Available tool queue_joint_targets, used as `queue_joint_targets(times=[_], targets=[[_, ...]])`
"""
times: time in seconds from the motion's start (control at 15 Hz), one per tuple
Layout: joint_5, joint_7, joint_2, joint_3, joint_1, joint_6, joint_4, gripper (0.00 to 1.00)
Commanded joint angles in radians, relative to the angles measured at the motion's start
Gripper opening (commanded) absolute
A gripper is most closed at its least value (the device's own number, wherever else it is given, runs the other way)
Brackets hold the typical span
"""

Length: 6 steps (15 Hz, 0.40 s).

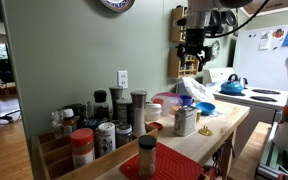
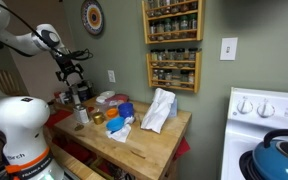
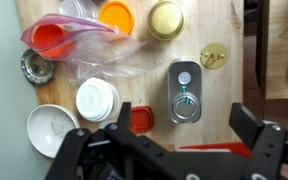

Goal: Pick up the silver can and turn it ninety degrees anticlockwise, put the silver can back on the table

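Silver can (image 3: 184, 92), dull grey and boxy with a round cap on top, stands upright on the pale wooden table (image 3: 224, 100). Just beside it lie a red lid, a white lid and a gold lid. A clear bag (image 3: 69, 40) sits farther off. The gripper (image 3: 164, 150) hangs above, jaws wide apart, holding nothing.

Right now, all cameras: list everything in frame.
silver can: 1, grey, on the table
spice jars: several, dark-capped, table's near end in an exterior view
orange lid: 1, orange, on table near the can
plastic bag: 1, clear with red, on table
kettle: 1, blue, on white stove
spice racks: 2, wooden, on wall
clock: 1, dark, on wall
gripper: 1, black, open above the can
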Motion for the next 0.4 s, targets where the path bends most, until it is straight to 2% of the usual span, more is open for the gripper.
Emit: queue_joint_targets(times=[0.0,0.07,0.33], targets=[[0.027,-0.037,-0.023,-0.028,0.029,-0.082,0.032,1.00],[0.008,-0.011,-0.008,-0.019,0.020,-0.044,0.026,1.00],[0.009,-0.014,-0.012,-0.021,0.021,-0.058,0.036,1.00]])
